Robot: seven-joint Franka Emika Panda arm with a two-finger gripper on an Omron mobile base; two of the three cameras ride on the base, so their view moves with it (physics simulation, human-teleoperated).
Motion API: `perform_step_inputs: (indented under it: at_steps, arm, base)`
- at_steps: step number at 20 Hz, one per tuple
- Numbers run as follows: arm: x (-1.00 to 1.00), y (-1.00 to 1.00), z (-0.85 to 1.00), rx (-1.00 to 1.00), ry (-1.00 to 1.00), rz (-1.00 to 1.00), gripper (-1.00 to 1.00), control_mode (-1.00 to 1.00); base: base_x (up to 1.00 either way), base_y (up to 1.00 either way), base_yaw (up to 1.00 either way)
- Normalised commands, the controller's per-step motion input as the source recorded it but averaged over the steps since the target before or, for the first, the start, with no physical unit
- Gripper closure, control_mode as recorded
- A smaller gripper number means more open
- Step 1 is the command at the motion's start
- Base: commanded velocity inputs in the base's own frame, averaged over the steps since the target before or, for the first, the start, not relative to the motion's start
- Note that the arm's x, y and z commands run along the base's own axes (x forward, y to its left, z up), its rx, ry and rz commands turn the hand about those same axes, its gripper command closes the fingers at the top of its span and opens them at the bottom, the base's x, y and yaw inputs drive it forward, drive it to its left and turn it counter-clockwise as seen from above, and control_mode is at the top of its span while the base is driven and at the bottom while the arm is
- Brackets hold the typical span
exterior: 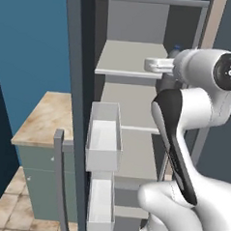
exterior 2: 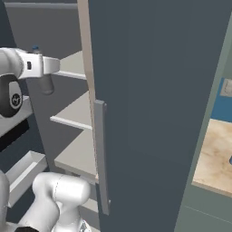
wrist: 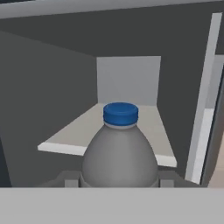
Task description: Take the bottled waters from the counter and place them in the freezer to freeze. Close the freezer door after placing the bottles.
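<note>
My gripper (wrist: pixel 119 180) is shut on a smoky grey bottled water (wrist: pixel 119 155) with a blue cap, which stands between the two fingertips. In the base views the white hand (exterior: pixel 159 66) reaches into the open freezer (exterior: pixel 137 22). It holds the bottle (exterior: pixel 168 83) in front of the front edge of an upper light grey shelf (exterior: pixel 123 60). From the right, the gripper (exterior 2: pixel 43 68) grips the bottle (exterior 2: pixel 45 84) around its middle, cap up. The freezer door (exterior: pixel 78 100) stands open to the left, its white bins (exterior: pixel 104 136) facing inward.
A beige counter (exterior: pixel 45 115) lies left of the open door, and another stretch of counter (exterior 2: pixel 217 154) lies at the far right. A tall dark slab with a bar handle (exterior 2: pixel 102 158) stands close on the right of the opening. Lower shelves (exterior 2: pixel 74 113) sit beneath the bottle.
</note>
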Motion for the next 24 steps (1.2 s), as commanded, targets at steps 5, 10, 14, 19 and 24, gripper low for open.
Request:
perform_step_inputs:
  at_steps: [5, 10, 14, 19, 24]
  arm:
    - [0.52, 0.00, 0.01, 0.00, 0.00, 0.00, 1.00, -1.00]
    - [0.70, 0.00, 0.11, -0.01, 0.01, 0.00, 1.00, -1.00]
    - [0.80, 0.00, 0.28, 0.00, 0.01, -0.01, 1.00, -1.00]
    - [0.70, 0.00, 0.10, 0.00, 0.01, -0.07, 1.00, -1.00]
    - [0.55, 0.01, -0.08, 0.00, 0.00, -0.12, 1.00, -1.00]
  base:
    - [0.00, 0.00, 0.00]
    - [0.00, 0.00, 0.00]
    - [0.00, 0.00, 0.00]
    - [0.00, 0.00, 0.00]
    - [0.00, 0.00, 0.00]
